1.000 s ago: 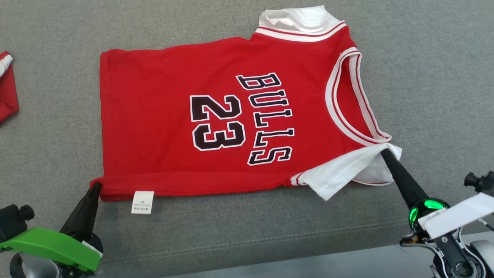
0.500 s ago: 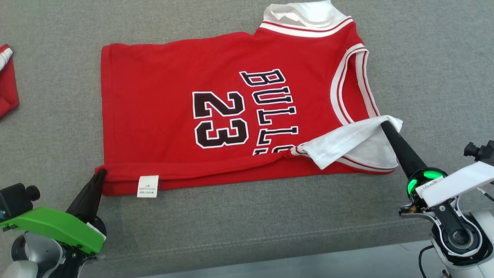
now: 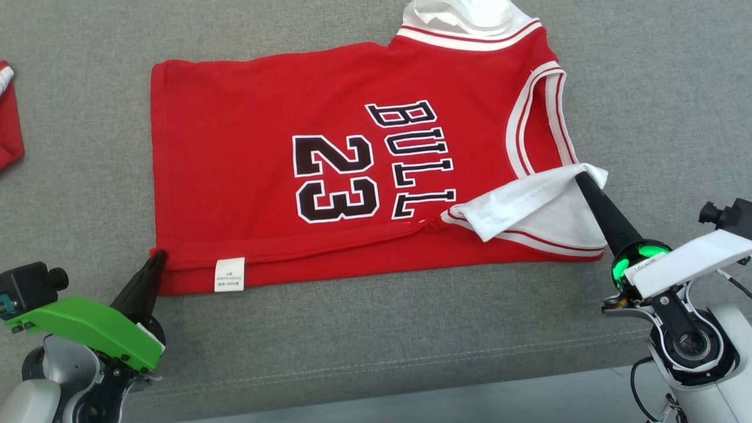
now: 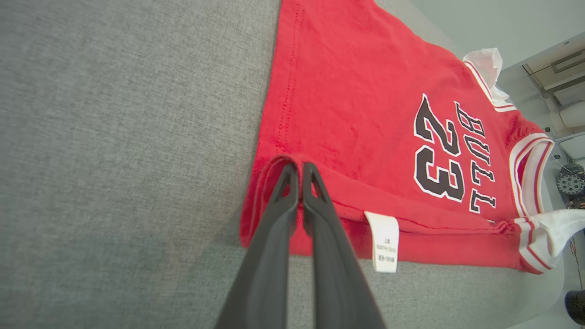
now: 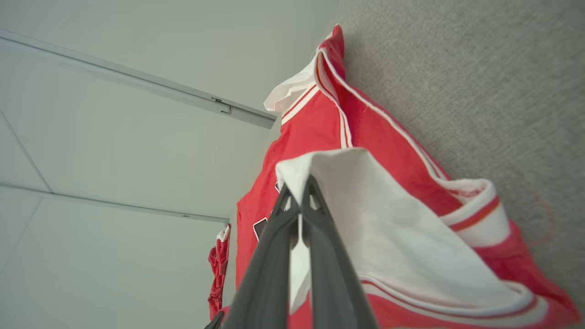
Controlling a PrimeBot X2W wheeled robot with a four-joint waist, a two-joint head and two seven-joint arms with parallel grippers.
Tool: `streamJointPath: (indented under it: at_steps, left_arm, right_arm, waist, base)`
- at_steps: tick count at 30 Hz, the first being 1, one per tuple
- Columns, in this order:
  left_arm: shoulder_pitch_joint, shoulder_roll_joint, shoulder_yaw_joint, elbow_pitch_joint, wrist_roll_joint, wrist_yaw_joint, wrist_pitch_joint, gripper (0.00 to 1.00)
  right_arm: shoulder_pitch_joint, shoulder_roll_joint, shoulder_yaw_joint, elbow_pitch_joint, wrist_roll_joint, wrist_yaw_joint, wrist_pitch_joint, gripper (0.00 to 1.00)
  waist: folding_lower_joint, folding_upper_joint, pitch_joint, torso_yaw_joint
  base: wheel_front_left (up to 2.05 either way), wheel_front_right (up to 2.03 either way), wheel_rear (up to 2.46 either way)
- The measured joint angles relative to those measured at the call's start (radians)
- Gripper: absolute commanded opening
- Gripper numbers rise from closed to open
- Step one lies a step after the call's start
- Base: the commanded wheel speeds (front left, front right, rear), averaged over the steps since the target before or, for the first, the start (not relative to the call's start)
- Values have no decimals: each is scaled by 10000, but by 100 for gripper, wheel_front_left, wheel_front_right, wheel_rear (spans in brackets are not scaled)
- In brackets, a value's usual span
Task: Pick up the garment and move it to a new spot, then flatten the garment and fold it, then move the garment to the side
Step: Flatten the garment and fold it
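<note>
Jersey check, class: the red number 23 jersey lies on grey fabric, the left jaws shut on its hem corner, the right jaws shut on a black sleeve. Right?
No. The sleeve of the jersey is white, not black: the right wrist view shows the right gripper shut on it. The rest holds.

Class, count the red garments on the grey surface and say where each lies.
2. The jersey printed 23 lies spread in the middle; a second red garment lies at the head view's left edge, mostly cut off. More may lie out of frame.
</note>
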Motion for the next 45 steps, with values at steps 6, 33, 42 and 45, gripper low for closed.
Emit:
streamJointPath:
  at_steps: [6, 33, 42, 45]
  left_arm:
    - [-391, -17, -104, 161, -2, 92, 255, 0]
    - [-1271, -46, -153, 779, -2, 186, 568, 100]
    - [-1495, -94, -150, 922, -2, 186, 566, 100]
    - [-1579, -102, -136, 999, -2, 186, 564, 100]
  right_arm:
    - [-217, 13, 104, 240, -88, -12, 15, 0]
    - [-1081, 236, 230, 1156, -349, 94, -17, 95]
    - [-1325, 265, 217, 1392, -453, 105, -132, 100]
    - [-1461, 274, 211, 1463, -531, 109, -136, 100]
  waist:
    - [0, 0, 140, 6]
    - [0, 0, 401, 16]
    - [0, 0, 428, 16]
    - [0, 0, 419, 7]
  base:
    - [0, 0, 0]
    - [0, 0, 0]
    - [0, 0, 0]
    - [0, 0, 0]
